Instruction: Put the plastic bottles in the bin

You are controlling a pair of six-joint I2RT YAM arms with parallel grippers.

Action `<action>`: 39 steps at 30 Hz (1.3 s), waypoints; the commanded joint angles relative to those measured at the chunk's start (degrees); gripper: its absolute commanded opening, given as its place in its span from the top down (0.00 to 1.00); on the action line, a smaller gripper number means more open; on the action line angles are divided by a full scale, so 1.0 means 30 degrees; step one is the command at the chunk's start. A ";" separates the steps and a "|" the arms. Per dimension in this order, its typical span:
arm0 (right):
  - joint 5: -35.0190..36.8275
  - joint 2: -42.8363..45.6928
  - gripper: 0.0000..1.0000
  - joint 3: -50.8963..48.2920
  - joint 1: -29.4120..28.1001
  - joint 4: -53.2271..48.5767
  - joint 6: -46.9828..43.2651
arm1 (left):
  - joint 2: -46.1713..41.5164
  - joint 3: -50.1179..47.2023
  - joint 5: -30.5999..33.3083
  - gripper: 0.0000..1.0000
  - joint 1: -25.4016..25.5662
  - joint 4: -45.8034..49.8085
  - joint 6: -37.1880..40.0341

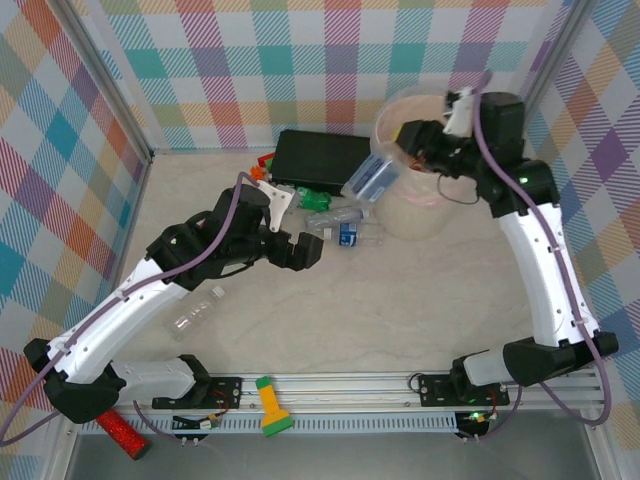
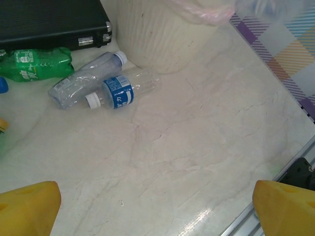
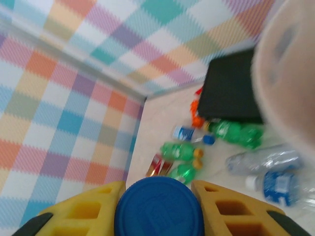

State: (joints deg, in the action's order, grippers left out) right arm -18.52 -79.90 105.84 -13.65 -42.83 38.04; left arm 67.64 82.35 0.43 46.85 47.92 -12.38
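The pale marbled table (image 1: 400,300) is boxed in by pastel checked walls (image 1: 250,60). At its far right stands the bin (image 1: 425,215), a round beige bucket with a filmy liner. Next to it on the left lies a flat black case (image 1: 320,160). The right gripper (image 1: 412,142) is up at the bin's left rim, clamped on a clear bottle with a blue label (image 1: 372,178) that hangs tilted just outside the rim. From the right wrist, its blue cap (image 3: 158,206) is wedged between the yellow fingers (image 3: 231,209). The left gripper (image 1: 305,250) hovers high over bare table at mid-field with its jaws spread wide and nothing between them. The loose bottles are clustered on the table in front of the case and bin. There is a green bottle (image 2: 34,64) with white lettering too small to read, and an unlabelled clear bottle (image 2: 86,78) lying slantwise. Touching that one is a white-capped bottle (image 2: 120,91) whose blue label carries white print I cannot make out. More green bottles (image 3: 179,150) lie further left. A lone clear bottle (image 1: 195,315) rests beside the left arm. By the near rail sit a yellow-green flashlight (image 1: 270,405) and a red glittery cylinder (image 1: 125,432).
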 commanded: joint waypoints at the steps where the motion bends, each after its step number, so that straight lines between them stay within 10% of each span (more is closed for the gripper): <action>1: 0.0232 -0.0360 0.64 0.1282 0.1556 -0.1219 -0.0755 | -0.0398 0.0238 0.0495 0.00 0.0204 -0.0040 -0.0003; 20: 1.3277 -0.4163 0.66 0.4308 0.2583 0.2289 -0.9121 | -0.1662 0.0317 0.2296 0.01 0.0204 0.0901 -0.0159; 39: 1.3279 -1.0685 0.64 0.8264 0.2578 0.3392 -1.1420 | -0.1528 0.0868 0.3738 0.00 0.0216 0.1778 -0.0406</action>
State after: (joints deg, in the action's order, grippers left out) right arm 21.41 -111.00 126.69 -6.28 -32.67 5.45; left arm 63.77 83.20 10.22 46.85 51.46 -12.62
